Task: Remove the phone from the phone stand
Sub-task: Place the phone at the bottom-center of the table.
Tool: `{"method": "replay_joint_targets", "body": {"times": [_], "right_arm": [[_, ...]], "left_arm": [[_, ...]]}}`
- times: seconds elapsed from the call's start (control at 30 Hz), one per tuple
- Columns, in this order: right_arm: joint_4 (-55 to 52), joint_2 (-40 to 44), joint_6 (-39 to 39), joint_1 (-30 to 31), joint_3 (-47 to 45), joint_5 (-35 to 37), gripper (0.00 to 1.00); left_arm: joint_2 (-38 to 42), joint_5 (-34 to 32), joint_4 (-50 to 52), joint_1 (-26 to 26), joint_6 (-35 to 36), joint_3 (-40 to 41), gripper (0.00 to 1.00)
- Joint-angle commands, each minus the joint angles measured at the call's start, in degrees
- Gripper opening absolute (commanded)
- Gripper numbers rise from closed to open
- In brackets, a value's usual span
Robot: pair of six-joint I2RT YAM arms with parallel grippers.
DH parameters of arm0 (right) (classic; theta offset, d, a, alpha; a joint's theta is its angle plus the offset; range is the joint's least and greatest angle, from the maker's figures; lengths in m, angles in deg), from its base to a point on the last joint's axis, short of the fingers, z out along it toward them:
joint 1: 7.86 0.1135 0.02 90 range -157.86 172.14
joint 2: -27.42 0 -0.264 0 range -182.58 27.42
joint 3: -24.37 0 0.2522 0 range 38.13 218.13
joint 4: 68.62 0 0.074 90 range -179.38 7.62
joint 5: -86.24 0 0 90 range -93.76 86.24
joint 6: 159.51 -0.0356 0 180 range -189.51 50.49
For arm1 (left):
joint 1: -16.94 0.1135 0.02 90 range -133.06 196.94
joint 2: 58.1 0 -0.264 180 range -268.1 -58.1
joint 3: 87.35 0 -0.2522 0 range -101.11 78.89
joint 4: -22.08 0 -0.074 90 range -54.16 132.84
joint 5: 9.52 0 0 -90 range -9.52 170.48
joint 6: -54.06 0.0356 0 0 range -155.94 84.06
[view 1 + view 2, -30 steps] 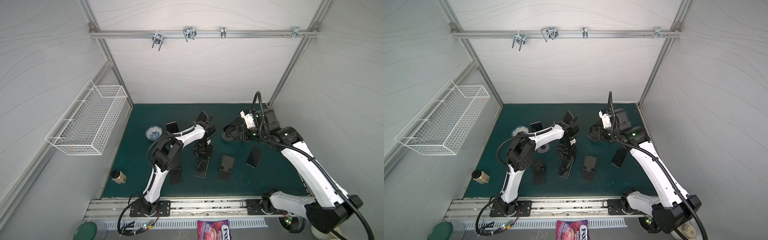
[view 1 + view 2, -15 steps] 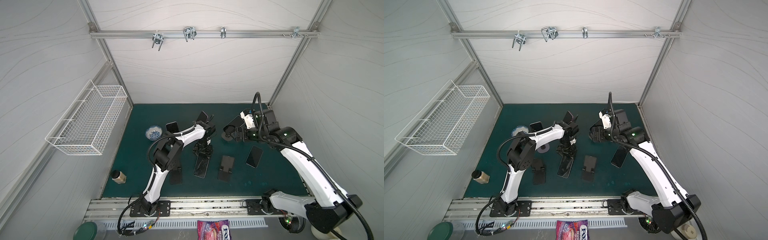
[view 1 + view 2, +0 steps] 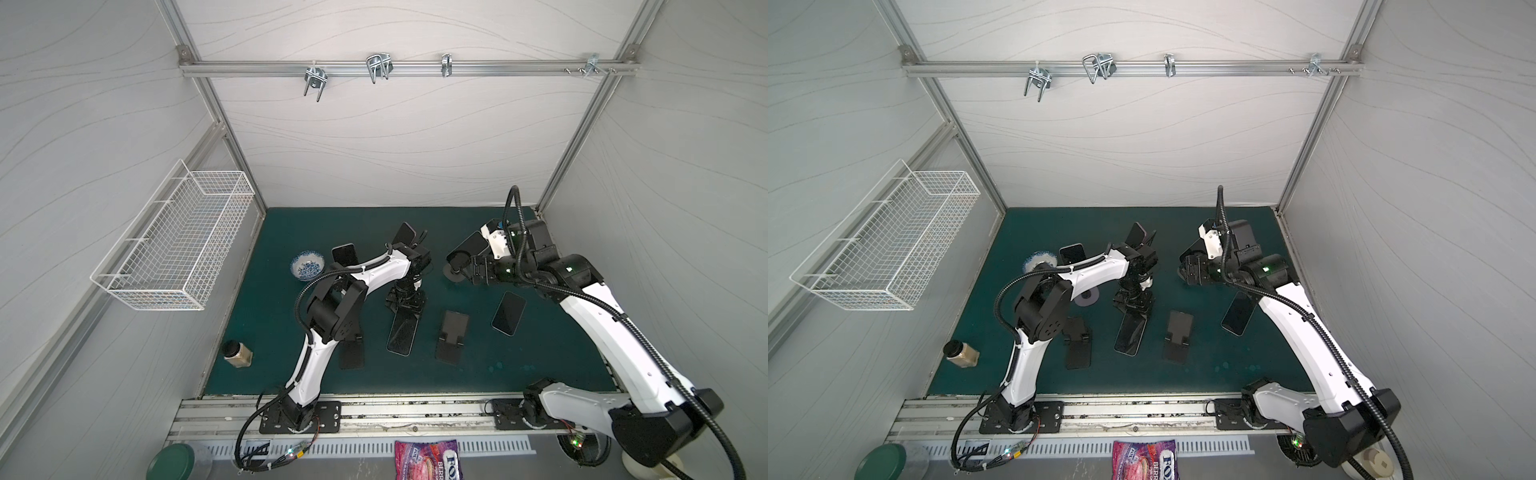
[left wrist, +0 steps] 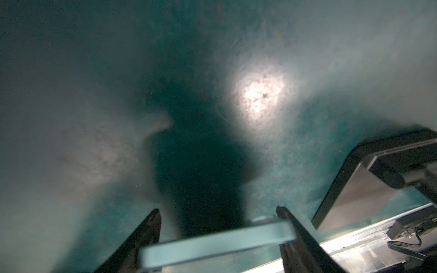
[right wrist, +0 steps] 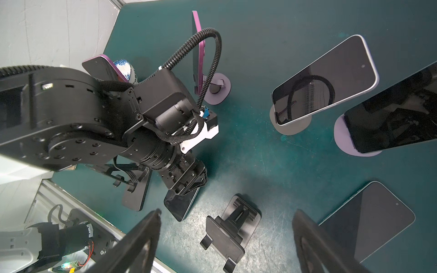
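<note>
A dark phone point(image 3: 401, 333) lies slanted on the green mat between two flat black phone stands point(image 3: 451, 337) point(image 3: 351, 353); it sits on neither. My left gripper point(image 3: 405, 303) points down at the phone's far end and is shut on it. In the left wrist view the phone's pale edge point(image 4: 217, 241) is clamped between the fingers of my left gripper point(image 4: 218, 209). The right wrist view shows the same grip on the phone point(image 5: 181, 205). My right gripper point(image 5: 227, 236) hangs open and empty above the right-hand black phone stand point(image 5: 233, 232).
Four more phones point(image 3: 405, 235) point(image 3: 345, 253) point(image 3: 471, 245) lean on round-based stands at the back. Another phone point(image 3: 509, 312) lies flat on the mat at the right. A bowl point(image 3: 307, 266) and a jar point(image 3: 237, 353) stand at the left. A wire basket point(image 3: 178, 241) hangs on the left wall.
</note>
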State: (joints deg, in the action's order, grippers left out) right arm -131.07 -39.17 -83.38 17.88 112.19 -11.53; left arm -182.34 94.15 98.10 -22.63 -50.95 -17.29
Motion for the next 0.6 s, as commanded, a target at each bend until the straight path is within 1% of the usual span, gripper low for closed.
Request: {"method": "replay_joint_targets", "body": {"times": [0.0,0.57], "right_arm": [[0.4,0.3,0.7,-0.3,-0.6,-0.3,0.88],[1.7,-0.3,0.5,-0.6,-1.0,-0.1,0.88]], "left_arm": [[-1.7,-1.0,-0.9,0.3,0.9,0.0,0.55],[-2.1,-1.5,-1.6,0.3,0.3,0.2,0.59]]}}
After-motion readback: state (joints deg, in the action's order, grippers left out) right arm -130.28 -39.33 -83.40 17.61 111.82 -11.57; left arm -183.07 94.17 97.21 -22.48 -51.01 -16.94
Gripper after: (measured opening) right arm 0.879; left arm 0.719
